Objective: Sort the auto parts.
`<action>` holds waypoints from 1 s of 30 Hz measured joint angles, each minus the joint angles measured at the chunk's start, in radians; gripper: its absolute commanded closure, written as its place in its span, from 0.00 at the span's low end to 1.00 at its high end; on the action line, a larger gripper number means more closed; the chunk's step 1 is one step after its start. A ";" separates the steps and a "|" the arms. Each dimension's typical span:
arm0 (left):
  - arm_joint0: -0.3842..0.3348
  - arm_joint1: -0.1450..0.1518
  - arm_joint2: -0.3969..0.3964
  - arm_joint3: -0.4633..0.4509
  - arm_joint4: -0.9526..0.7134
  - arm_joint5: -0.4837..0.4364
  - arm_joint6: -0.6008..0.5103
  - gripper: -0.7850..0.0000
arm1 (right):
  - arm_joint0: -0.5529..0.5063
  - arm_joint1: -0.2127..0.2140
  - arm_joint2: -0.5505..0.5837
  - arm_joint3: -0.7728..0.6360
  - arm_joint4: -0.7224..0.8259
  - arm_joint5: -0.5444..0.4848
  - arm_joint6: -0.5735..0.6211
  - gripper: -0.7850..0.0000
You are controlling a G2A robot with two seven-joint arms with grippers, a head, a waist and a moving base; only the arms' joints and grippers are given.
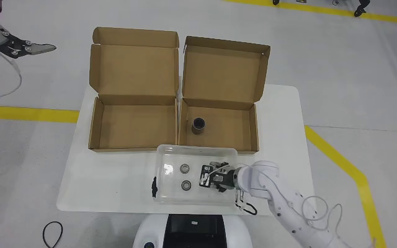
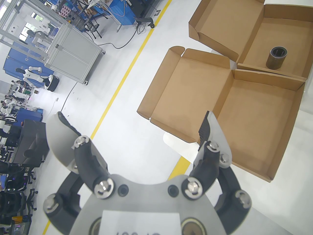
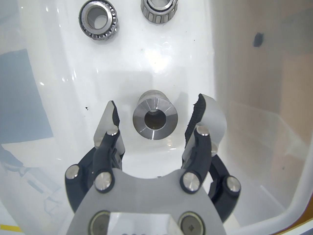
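The right end effector (image 3: 156,101) hangs open in the bin (image 3: 281,147), straddling the steel sleeve (image 3: 154,121) lying there, the pick step, I'd say; next it must close squarely and lift it toward a box (image 1: 232,127).

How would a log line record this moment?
right gripper: open, lined up on steel sleeve in clear bin | left gripper: open, empty
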 measured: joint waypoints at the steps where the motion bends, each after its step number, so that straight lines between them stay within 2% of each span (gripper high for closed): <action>1: 0.000 0.000 0.000 0.000 0.000 0.000 0.000 0.00 | 0.002 0.000 -0.002 0.003 0.001 0.000 -0.001 0.60; 7: 0.000 0.000 0.000 0.000 0.000 0.000 0.000 0.00 | 0.010 0.000 -0.008 0.010 0.002 0.008 0.000 0.92; 8: 0.000 0.000 0.000 0.000 0.000 0.000 0.000 0.00 | 0.010 0.001 -0.007 0.008 0.002 0.010 0.000 1.00; 17: 0.000 0.000 0.000 0.000 0.000 0.000 0.000 0.00 | -0.014 0.014 0.024 -0.047 0.012 -0.016 -0.088 1.00; 22: 0.000 0.000 0.000 0.000 0.000 0.000 0.000 0.00 | -0.033 0.027 0.063 -0.085 0.023 -0.057 -0.204 1.00; 26: 0.000 0.000 0.000 0.000 0.000 0.000 0.000 0.00 | -0.040 0.031 0.079 -0.103 0.010 -0.051 -0.263 1.00; 30: 0.000 0.000 0.000 0.000 0.000 0.000 0.000 0.00 | -0.030 0.032 0.090 -0.097 0.031 -0.071 -0.391 1.00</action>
